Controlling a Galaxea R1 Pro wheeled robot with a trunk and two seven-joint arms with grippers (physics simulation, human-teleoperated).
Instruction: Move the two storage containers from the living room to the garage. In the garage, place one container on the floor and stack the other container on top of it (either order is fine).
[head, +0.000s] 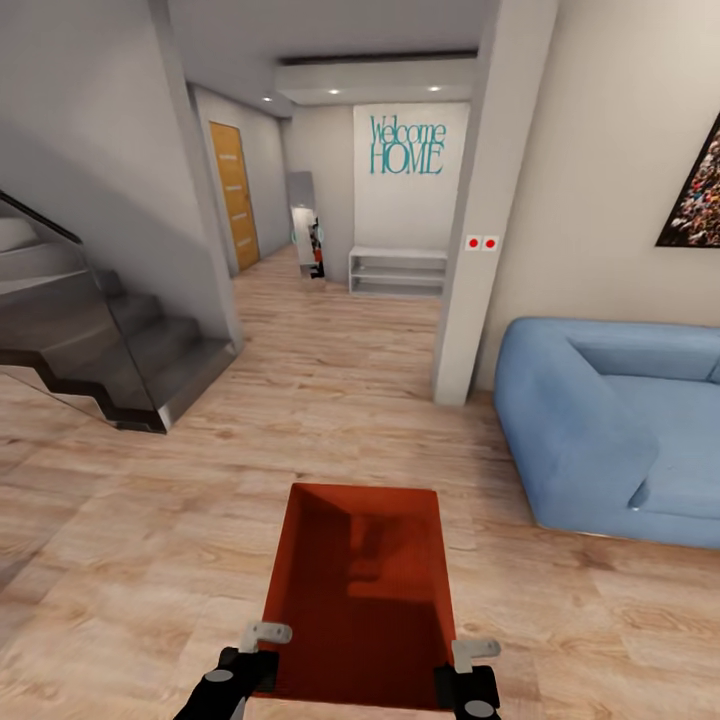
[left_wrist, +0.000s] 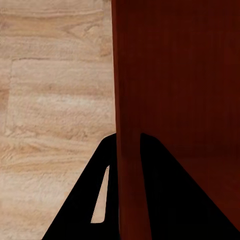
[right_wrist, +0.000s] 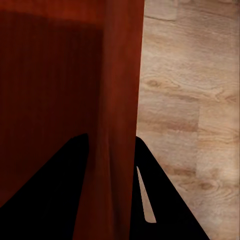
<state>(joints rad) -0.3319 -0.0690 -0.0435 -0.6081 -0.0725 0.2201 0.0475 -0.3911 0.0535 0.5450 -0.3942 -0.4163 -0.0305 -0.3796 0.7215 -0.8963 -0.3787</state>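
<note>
An orange-red bin (head: 360, 590) is held above the wood floor (head: 150, 520) — left pincer (head: 262, 650) and right pincer (head: 468, 665) each clamped on a side wall, as the wrist views show. Sofa (head: 610, 430) right, stairs (head: 100, 350) left.

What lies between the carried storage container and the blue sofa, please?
Only bare wood-plank flooring separates the storage container from the blue sofa, as the head view shows.

Even, bright, soft-edged render; wide-angle stretch
</note>
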